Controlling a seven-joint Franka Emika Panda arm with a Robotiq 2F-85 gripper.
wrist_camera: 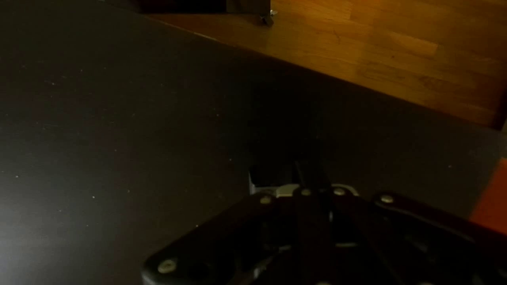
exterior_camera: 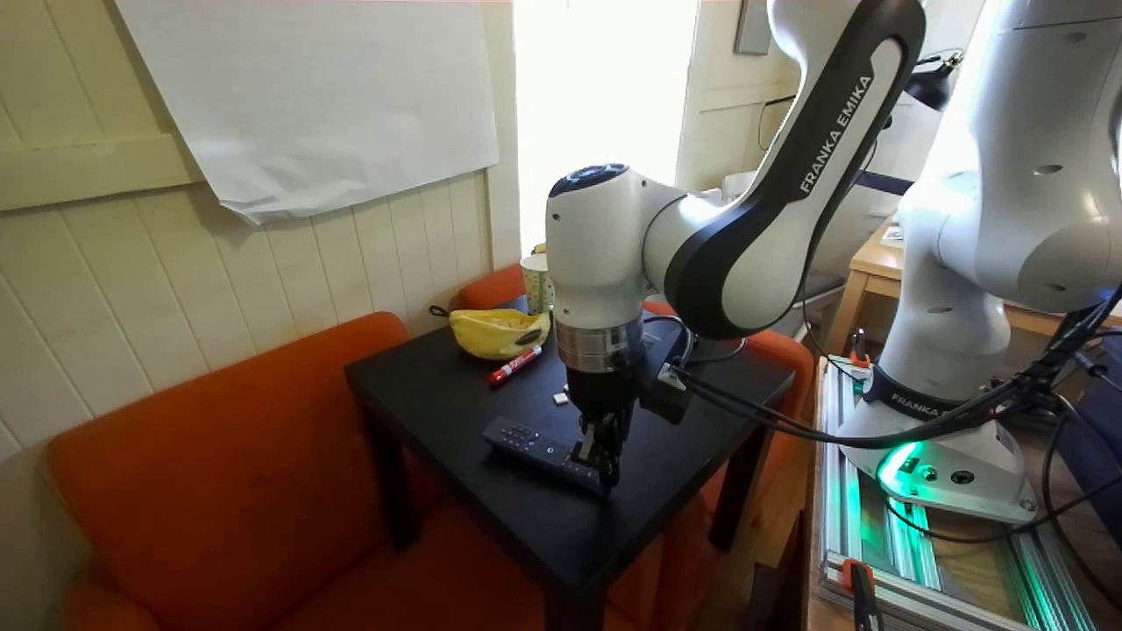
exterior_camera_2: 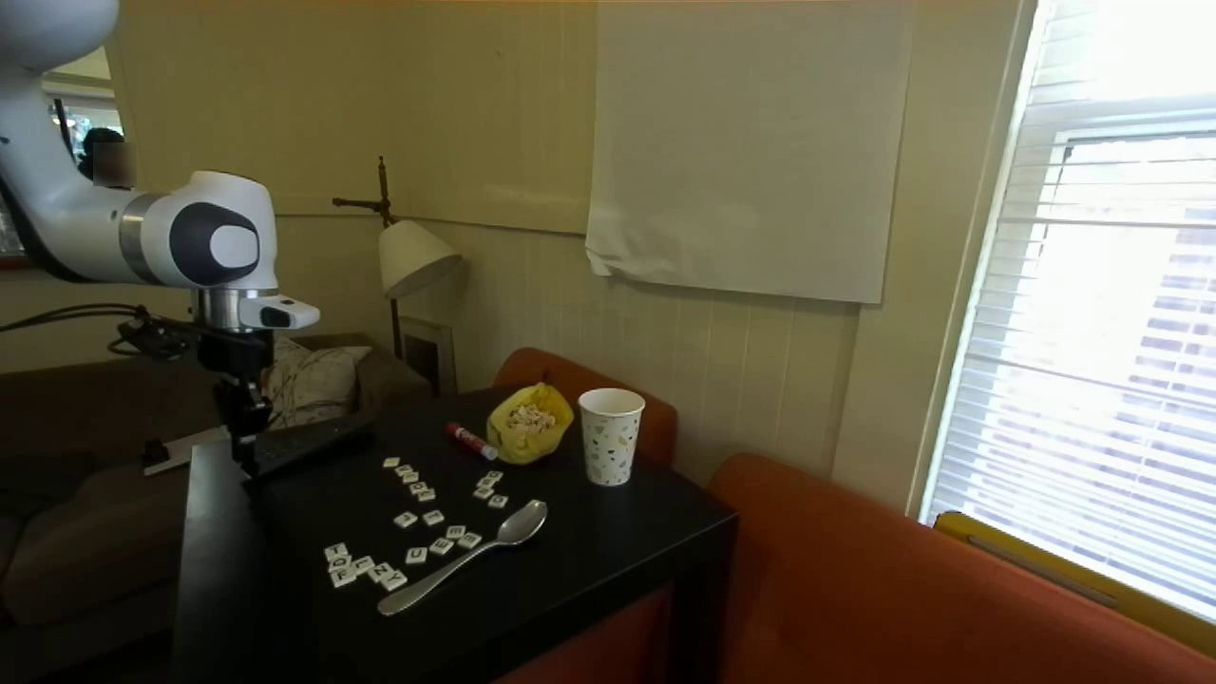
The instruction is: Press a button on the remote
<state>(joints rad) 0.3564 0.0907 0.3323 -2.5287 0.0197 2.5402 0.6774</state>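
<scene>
The remote [exterior_camera: 539, 449] is a flat black slab with small buttons, lying on the black table [exterior_camera: 438, 403] near its edge. It also shows dimly in an exterior view [exterior_camera_2: 313, 443]. My gripper [exterior_camera: 607, 473] points straight down at the end of the remote nearest the table corner; it also shows in an exterior view [exterior_camera_2: 247, 464]. In the wrist view the gripper's fingers [wrist_camera: 311, 174] are together with nothing seen between them. The picture there is very dark, and the remote is mostly hidden by the fingers. I cannot tell whether the fingertips touch it.
A yellow banana-shaped pouch [exterior_camera_2: 530, 427], a red marker [exterior_camera_2: 471, 442] and a speckled paper cup [exterior_camera_2: 610, 437] stand farther along the table. Several white letter tiles [exterior_camera_2: 416, 555] and a metal spoon [exterior_camera_2: 475, 556] lie on it. Orange seats [exterior_camera: 228, 473] border the table.
</scene>
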